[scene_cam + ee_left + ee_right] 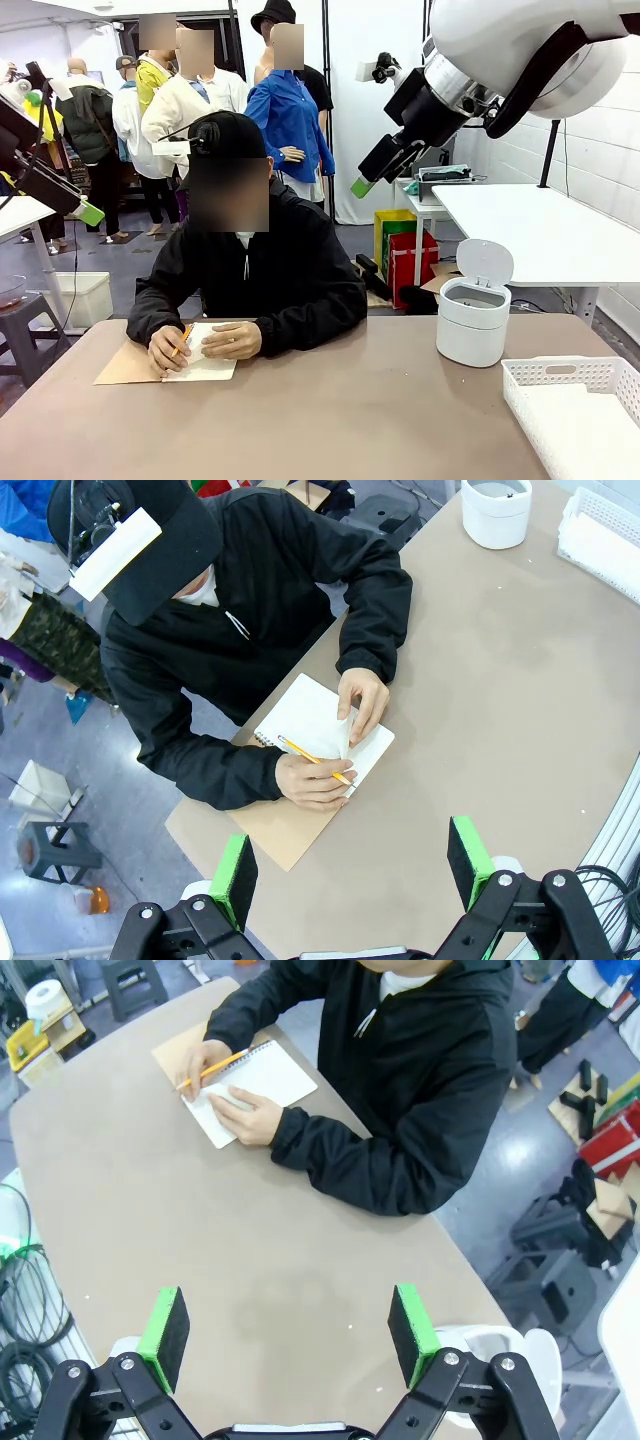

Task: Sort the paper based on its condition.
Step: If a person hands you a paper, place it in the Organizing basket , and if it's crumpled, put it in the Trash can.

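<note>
A person at the far side of the table holds a yellow pencil (312,754) over the white top page (212,366) (308,718) (268,1072) of a spiral notebook, whose tan cover (124,367) is folded out flat. The person's other hand curls up one edge of the page (346,732). Loose paper is in the white basket. My left gripper (352,872) (86,209) hangs open high above the table's left side. My right gripper (288,1332) (366,180) is open too, raised high at the right, with nothing between its fingers.
A white bin (470,335) (497,518) with its lid flipped up stands at the table's far right. A white slatted basket (560,372) (598,528) sits at the near right corner. The brown tabletop (340,420) is bare between them and the notebook.
</note>
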`<state>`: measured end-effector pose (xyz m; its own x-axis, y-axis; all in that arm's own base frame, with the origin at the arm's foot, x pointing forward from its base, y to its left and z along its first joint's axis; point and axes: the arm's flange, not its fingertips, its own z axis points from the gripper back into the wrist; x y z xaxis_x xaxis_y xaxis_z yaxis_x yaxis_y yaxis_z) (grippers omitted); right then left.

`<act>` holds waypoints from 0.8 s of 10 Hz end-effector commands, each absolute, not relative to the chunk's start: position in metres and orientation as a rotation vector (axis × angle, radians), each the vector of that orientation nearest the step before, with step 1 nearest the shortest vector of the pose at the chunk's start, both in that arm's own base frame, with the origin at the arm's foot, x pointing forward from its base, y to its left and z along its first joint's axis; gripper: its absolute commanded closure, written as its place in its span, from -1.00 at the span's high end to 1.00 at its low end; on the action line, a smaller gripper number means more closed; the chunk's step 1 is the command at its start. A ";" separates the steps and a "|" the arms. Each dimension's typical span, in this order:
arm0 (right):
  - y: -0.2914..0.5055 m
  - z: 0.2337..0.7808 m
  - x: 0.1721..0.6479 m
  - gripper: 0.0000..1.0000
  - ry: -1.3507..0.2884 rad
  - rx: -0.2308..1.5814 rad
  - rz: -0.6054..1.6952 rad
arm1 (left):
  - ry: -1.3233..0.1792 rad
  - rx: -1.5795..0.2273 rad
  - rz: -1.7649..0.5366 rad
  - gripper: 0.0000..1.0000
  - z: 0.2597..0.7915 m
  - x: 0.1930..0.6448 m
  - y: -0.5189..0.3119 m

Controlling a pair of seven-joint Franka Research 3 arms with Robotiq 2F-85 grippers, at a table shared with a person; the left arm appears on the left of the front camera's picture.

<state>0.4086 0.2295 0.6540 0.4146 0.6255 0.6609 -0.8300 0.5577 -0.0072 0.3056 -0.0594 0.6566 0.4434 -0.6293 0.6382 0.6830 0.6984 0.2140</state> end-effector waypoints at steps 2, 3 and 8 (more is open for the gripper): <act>0.230 0.655 0.409 1.00 -0.671 0.336 0.929 | -0.757 -0.080 -0.815 1.00 0.657 0.305 -0.059; 0.230 0.655 0.409 1.00 -0.671 0.336 0.929 | -0.757 -0.080 -0.815 1.00 0.657 0.305 -0.059; 0.230 0.655 0.409 1.00 -0.671 0.336 0.929 | -0.757 -0.080 -0.815 1.00 0.657 0.305 -0.059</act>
